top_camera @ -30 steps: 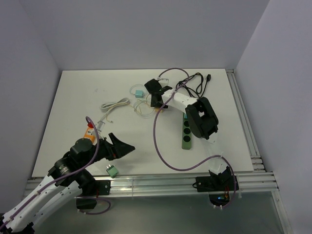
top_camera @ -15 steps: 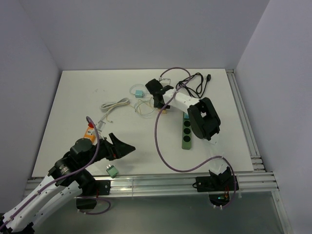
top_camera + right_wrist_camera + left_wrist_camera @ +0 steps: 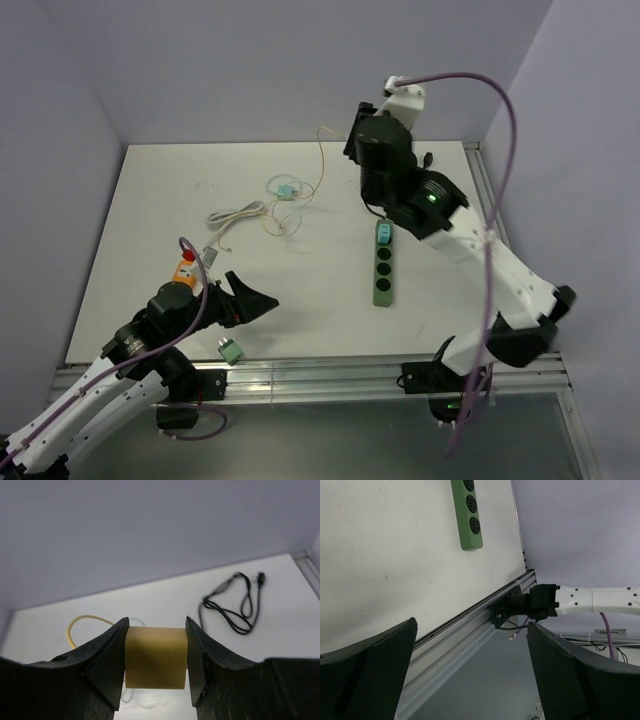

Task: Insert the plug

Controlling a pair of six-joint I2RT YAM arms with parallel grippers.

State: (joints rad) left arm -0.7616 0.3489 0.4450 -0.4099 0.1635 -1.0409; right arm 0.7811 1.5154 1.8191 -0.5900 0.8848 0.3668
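My right gripper (image 3: 155,656) is shut on a yellow plug (image 3: 155,665) and holds it high above the far side of the table. In the top view the right gripper (image 3: 362,140) is raised, and the plug's thin yellow cord (image 3: 318,160) trails down to the table. The green power strip (image 3: 383,270) lies at centre right with a teal plug (image 3: 382,233) in its far socket. The strip also shows in the left wrist view (image 3: 467,515). My left gripper (image 3: 262,303) is open and empty near the front edge, left of the strip.
A teal plug with a pale cord (image 3: 286,190), a white cable (image 3: 235,215), an orange-red piece (image 3: 185,262) and a small green adapter (image 3: 230,350) lie on the left half. A black cable (image 3: 232,605) lies at the far right. A metal rail (image 3: 330,375) runs along the front edge.
My right arm has swung up off the table from the cords at the back, carrying the yellow plug high with its cord trailing. The left arm has not moved.
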